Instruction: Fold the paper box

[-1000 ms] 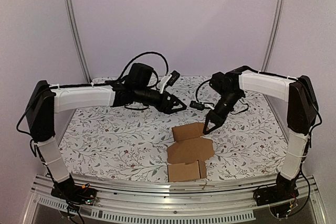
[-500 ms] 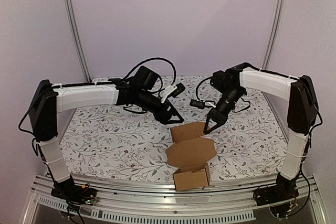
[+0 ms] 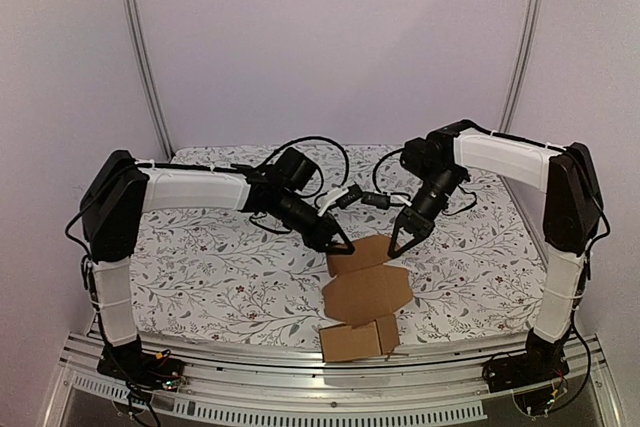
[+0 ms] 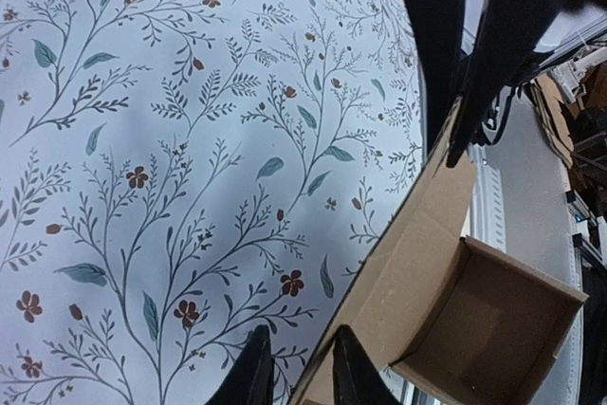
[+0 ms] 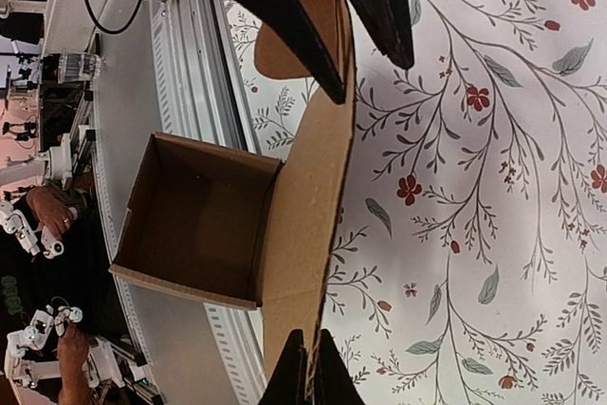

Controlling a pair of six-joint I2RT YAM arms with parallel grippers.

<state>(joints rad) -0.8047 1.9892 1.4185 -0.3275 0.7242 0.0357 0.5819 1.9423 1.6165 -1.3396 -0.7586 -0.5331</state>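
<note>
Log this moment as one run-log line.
paper box: partly folded, near end an open carton | left gripper: open astride far flap | right gripper: shut on that flap

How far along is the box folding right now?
Partly. The near end of the paper box already forms an open tray. The right gripper pinches the far flap; the left gripper straddles its edge, jaws apart. Remaining panels aren't folded over yet.

- one paper box (image 3: pixel 365 292), brown cardboard
- two robot arms: left arm (image 3: pixel 190 189) and right arm (image 3: pixel 500 160)
- two grippers, so left gripper (image 3: pixel 343 245) plus right gripper (image 3: pixel 393 247)
- two fingers (image 4: pixel 256 377) on each gripper, four total
- one flowery tablecloth (image 3: pixel 220 267)
- two metal posts (image 3: pixel 140 47) going up behind it all
</note>
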